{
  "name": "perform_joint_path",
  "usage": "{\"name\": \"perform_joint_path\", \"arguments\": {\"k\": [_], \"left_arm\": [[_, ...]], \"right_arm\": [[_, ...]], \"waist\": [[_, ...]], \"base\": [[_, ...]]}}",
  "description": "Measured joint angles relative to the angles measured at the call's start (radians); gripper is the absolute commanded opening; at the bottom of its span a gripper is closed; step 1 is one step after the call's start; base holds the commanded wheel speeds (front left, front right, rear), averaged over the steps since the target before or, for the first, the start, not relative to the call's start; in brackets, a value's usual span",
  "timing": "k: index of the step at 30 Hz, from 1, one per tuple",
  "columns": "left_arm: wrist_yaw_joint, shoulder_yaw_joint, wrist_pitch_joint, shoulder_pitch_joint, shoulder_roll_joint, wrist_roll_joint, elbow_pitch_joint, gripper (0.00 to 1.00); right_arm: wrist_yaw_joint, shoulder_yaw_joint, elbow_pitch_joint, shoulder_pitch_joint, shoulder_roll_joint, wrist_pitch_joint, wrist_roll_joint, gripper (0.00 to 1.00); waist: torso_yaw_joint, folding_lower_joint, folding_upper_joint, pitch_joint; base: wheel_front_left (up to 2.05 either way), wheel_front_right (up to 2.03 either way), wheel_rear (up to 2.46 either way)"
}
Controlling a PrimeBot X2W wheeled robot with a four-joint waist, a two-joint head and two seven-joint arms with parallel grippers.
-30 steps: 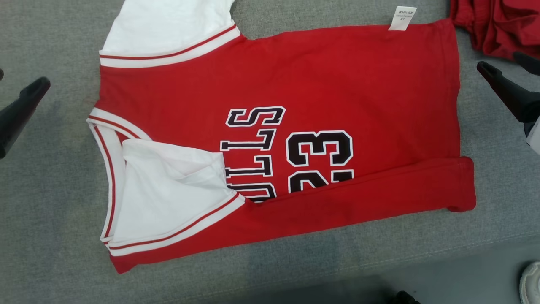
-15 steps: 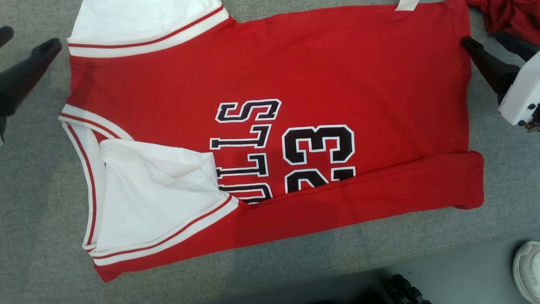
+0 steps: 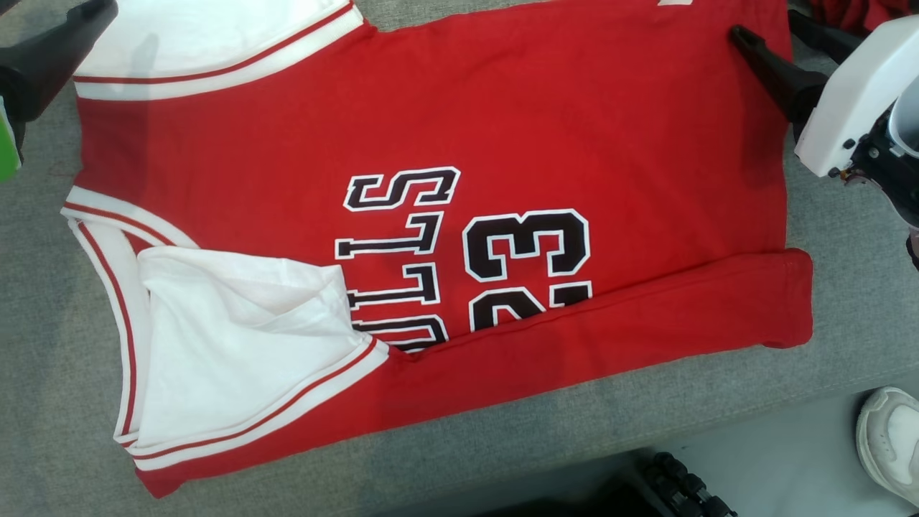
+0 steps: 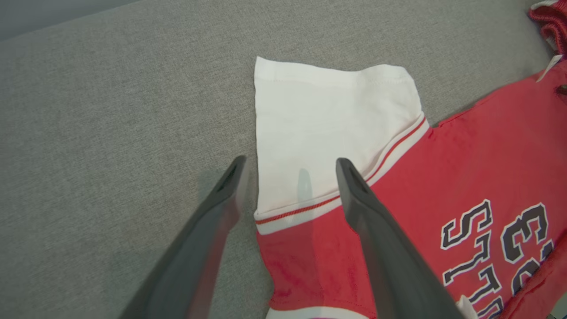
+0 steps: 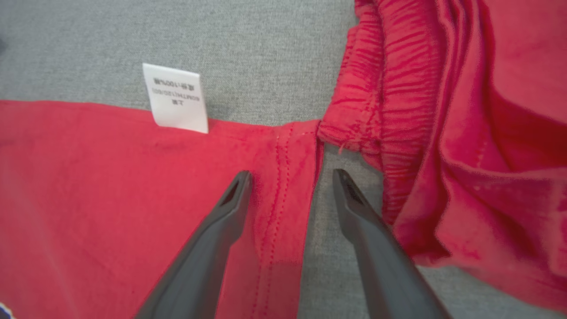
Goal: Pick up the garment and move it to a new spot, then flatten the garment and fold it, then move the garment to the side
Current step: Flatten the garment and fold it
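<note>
1. The garment lies flat on the bench, long axis running from our left to our right; near edge folded over.
2. Our left hand, spread, straddles the garment's white sleeve edge; our right hand, spread, straddles its far hem corner; we judge the right nearer.

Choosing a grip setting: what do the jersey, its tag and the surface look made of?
Jersey: soft matte knit, likely cotton; stitched hem, soft creases. Tag: thin white printed label, fabric or paper unclear. Surface: grey woven cloth, flecked matte weave.
</note>
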Motion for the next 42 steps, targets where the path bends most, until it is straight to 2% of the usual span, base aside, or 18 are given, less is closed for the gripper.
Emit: {"name": "perform_joint_path", "arguments": {"k": [9,15,22,26,30,36,42], "left_arm": [[-0.033,-0.029,0.001,-0.098,-0.025,0.011,0.09,1.0],[-0.059,-0.052,-0.009,-0.154,-0.028,0.057,0.149,1.0],[-0.095,-0.081,-0.02,-0.191,-0.019,0.109,0.219,1.0],[-0.115,-0.091,-0.028,-0.205,0.005,0.14,0.259,1.0],[-0.121,-0.089,-0.037,-0.221,0.01,0.142,0.282,1.0],[-0.136,-0.097,-0.063,-0.23,-0.031,0.137,0.337,1.0],[-0.148,-0.112,-0.078,-0.246,-0.034,0.137,0.368,1.0]], "right_arm": [[0.028,0.031,0.031,-0.076,0.033,-0.001,-0.012,0.94],[0.04,0.048,0.055,-0.11,0.055,-0.01,-0.026,0.94],[0.059,0.067,0.084,-0.145,0.081,-0.026,-0.033,0.94],[0.067,0.077,0.099,-0.157,0.098,-0.036,-0.033,0.94],[0.073,0.084,0.108,-0.166,0.11,-0.038,-0.033,0.93],[0.082,0.089,0.134,-0.167,0.112,-0.054,-0.035,0.93],[0.09,0.092,0.154,-0.169,0.114,-0.062,-0.037,0.87]], "waist": [[-0.039,0.0,0.0,0.025],[-0.061,0.0,0.0,0.049],[-0.087,0.0,0.0,0.066],[-0.104,0.0,0.0,0.07],[-0.117,0.0,0.0,0.073],[-0.134,0.0,0.0,0.074],[-0.137,0.0,0.0,0.07]], "base": [[0.0,0.0,0.0],[0.0,0.0,0.0],[0.0,0.0,0.0],[0.0,0.0,0.0],[0.0,0.0,0.0],[0.0,0.0,0.0],[0.0,0.0,0.0]]}}
